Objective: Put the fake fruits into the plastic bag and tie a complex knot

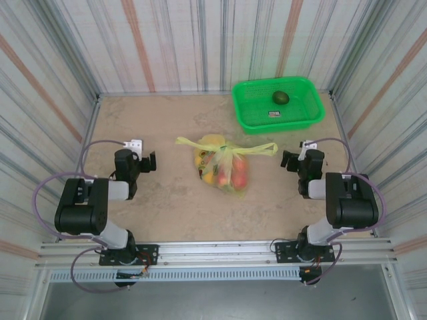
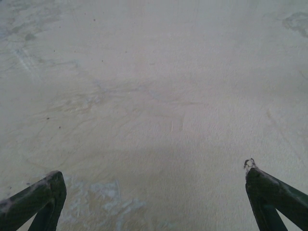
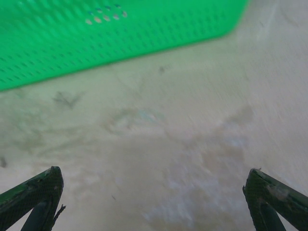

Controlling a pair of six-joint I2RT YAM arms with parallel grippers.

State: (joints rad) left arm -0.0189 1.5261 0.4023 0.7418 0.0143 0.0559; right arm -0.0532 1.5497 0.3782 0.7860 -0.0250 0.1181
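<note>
Tan bench [image 1: 167, 213] from above: I see the tied plastic bag [image 1: 215, 142] of fake fruits [image 1: 238, 172] at its middle, and one green fruit [image 1: 280, 98] in the far-right basket [image 1: 248, 112]. Left wrist: left pincer [image 2: 153, 172] released above the bench. Right wrist: right pincer [image 3: 154, 172] released, basket ahead.

- Thin, translucent pale yellow-green plastic bag [image 1: 235, 180]: lies bulging near the middle of the beige tabletop [image 1: 167, 213], its mouth gathered shut.
- Small glossy fake fruits [image 1: 215, 170]: yellow, orange and red-pink pieces packed together inside the bag, showing through the film.
- Bunched pale yellow knot [image 1: 229, 151]: sits at the bag's far end, with two flat strap ends flaring left and right.
- Dark green round fruit [image 1: 280, 98]: lies alone inside the bright green mesh basket [image 1: 253, 110], well apart from the bag.
</note>
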